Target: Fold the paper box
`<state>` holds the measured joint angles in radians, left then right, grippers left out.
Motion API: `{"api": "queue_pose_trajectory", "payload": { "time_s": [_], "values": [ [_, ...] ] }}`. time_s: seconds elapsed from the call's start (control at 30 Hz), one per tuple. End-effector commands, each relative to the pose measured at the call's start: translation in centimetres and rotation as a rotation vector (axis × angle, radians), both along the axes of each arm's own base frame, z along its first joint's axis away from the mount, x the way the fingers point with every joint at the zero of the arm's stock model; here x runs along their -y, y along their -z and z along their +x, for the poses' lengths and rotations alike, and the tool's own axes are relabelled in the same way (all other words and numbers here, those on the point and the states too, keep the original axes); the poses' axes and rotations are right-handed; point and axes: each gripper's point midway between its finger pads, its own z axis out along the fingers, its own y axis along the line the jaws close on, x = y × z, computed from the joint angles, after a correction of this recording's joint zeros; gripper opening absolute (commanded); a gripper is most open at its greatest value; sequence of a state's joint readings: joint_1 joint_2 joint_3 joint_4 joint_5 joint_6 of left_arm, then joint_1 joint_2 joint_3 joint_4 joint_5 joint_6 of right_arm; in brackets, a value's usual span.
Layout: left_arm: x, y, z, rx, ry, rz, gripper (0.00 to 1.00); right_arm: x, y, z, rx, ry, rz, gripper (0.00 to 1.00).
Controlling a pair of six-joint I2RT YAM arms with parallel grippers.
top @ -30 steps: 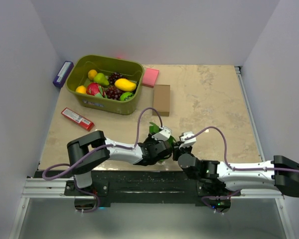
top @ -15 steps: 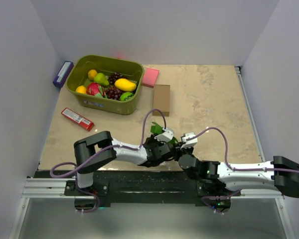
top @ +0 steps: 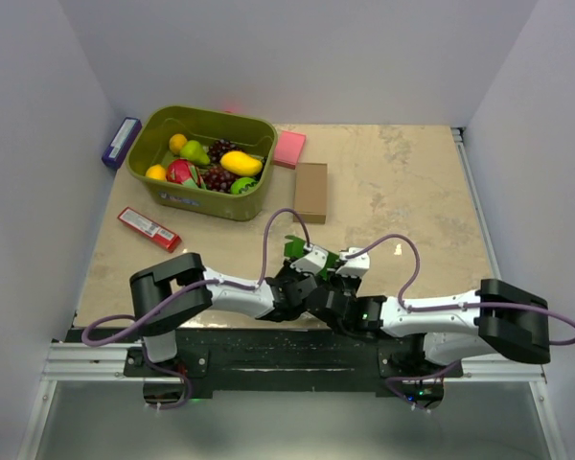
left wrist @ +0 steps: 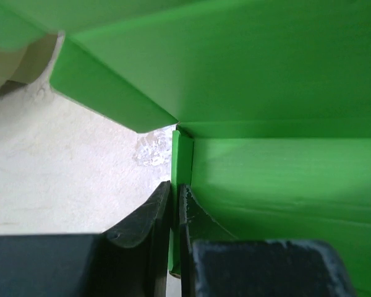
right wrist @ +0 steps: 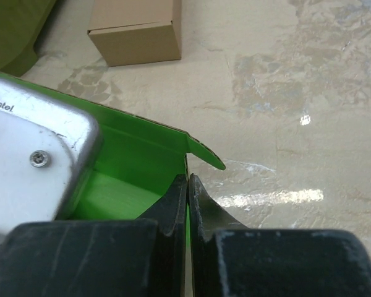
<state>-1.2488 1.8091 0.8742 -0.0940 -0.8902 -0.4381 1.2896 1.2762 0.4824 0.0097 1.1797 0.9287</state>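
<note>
The paper box is bright green card, partly folded up with open walls, near the table's front edge between my two wrists. In the top view mostly only its far flap shows. My left gripper is shut on a thin upright wall of the paper box, which fills its wrist view. My right gripper is shut on another wall edge of the paper box, next to a rounded tab. The left wrist's silver camera housing sits over the box's inside.
At the back left is an olive basket of toy fruit. Beside it lie a pink pad and a brown cardboard box. A red bar and a purple box lie at the left. The table's front edge is just on the near side of the grippers.
My right arm has drawn in to the left, bringing its gripper closer against the left one at the green box. The left arm shifted a little and came back.
</note>
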Motion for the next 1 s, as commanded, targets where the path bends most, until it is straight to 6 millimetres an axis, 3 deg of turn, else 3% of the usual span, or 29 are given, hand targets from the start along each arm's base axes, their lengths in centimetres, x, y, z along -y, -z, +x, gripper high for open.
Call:
{"api": "queue_pose_trajectory", "payload": {
  "time_s": [0.0, 0.23, 0.33, 0.7, 0.97],
  "values": [
    [1.2, 5.9, -5.4, -0.271, 0.087, -0.023, 0.00, -3.3, 0.1, -0.2, -0.047, 0.026, 0.163, 0.00],
    [1.9, 5.2, -5.5, -0.278, 0.077, -0.081, 0.00, -3.7, 2.0, -1.1, -0.115, 0.020, 0.253, 0.00],
    [2.6, 4.5, -5.7, -0.294, 0.083, -0.122, 0.00, -2.9, 3.0, -1.5, -0.147, 0.039, 0.238, 0.00],
    [2.0, 2.8, -5.0, -0.347, 0.051, -0.185, 0.00, 1.2, 2.0, -1.6, -0.099, 0.122, 0.207, 0.00],
    [2.2, 1.2, -4.4, -0.360, 0.050, -0.206, 0.02, 1.6, 1.3, -1.5, -0.083, 0.126, 0.200, 0.00]
  ]
}}
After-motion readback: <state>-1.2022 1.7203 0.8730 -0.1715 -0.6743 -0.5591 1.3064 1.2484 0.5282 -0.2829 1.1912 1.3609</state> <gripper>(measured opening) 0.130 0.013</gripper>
